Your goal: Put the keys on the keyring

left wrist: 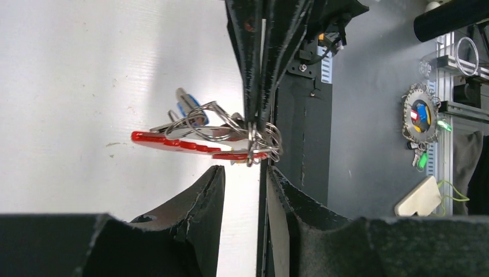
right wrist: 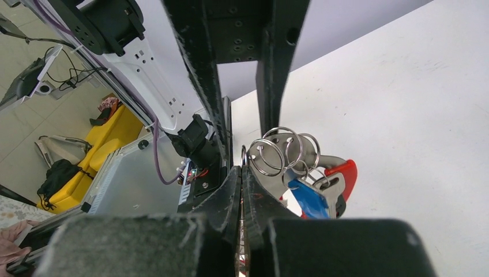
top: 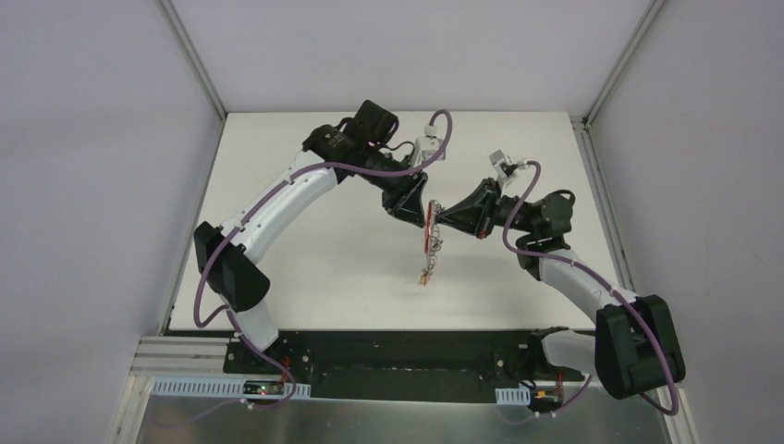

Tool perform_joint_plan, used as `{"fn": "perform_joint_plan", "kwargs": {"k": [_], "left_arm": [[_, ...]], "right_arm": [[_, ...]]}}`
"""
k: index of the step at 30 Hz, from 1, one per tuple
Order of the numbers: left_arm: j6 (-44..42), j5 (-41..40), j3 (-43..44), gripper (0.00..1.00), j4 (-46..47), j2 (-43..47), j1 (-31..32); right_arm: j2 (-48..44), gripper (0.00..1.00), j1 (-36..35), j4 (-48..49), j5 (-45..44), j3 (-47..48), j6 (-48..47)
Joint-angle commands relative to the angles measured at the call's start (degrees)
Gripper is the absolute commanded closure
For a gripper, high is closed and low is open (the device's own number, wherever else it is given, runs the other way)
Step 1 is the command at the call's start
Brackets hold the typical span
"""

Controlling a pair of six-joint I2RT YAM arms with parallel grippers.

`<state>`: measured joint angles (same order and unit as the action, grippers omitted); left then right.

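**Keyring [top: 429, 236] aloft between two grippers: positioning step in hand**

Hangs in mid-air over the middle of the white table [top: 324, 277], well clear of its surface, with a string of small tags [top: 425, 271] trailing toward 6 o'clock in the overhead view. Shows, up close, a thick red band [left wrist: 173, 141], a tangle of grey wire rings [right wrist: 279, 151] and a blue-headed key [right wrist: 305, 199] threaded among them. Is pinched at the rings by the right gripper [right wrist: 241, 173], clamped fully closed on the wire and reaching in from 3 o'clock. Is flanked from 11 o'clock by the left gripper [left wrist: 245, 173], spread moderately wide and gripping nothing, with the end of the red band just off its fingertips [left wrist: 214, 179].

Looks like a positioning step: steadying the bunch to present one ring. Calls next for easing the left gripper forward around the band or a single ring, then closing gently, without knocking the bunch out of the right-hand pinch. No telling of any loose key: none made out overhead.
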<state>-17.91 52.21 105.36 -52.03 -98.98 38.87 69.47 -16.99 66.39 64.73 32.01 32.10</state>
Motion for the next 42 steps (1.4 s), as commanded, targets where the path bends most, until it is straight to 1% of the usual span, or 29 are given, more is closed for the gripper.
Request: {"fn": "perform_joint_plan", "kwargs": {"k": [1,7,22,28,37,42], "left_arm": [[2.6,1.6,-3.0,0.66,7.4,2.4,-0.9],[5.7,5.0,-7.6,0.66,14.6,3.7,-0.9],[6.3,10.2,-12.2,0.69,19.4,6.7,-1.0],[10.2,12.2,-11.9,0.73,23.2,5.7,-1.0],[11.2,13.4,-12.9,0.83,24.3,5.2,-1.0],[12.1,13.7,-14.2,0.83,25.9,5.3,-1.0]], "right_arm": [[-1.8,1.0,0.5,6.8,0.7,0.7,2.1],[-1.5,1.0,0.7,7.4,0.5,0.6,2.8],[-1.0,1.0,1.1,7.3,0.5,0.5,2.6],[-0.8,1.0,1.1,7.1,0.5,0.5,2.6],[-0.8,1.0,1.2,7.0,0.5,0.5,2.6],[-0.8,1.0,1.2,6.9,0.4,0.5,2.4]]}}
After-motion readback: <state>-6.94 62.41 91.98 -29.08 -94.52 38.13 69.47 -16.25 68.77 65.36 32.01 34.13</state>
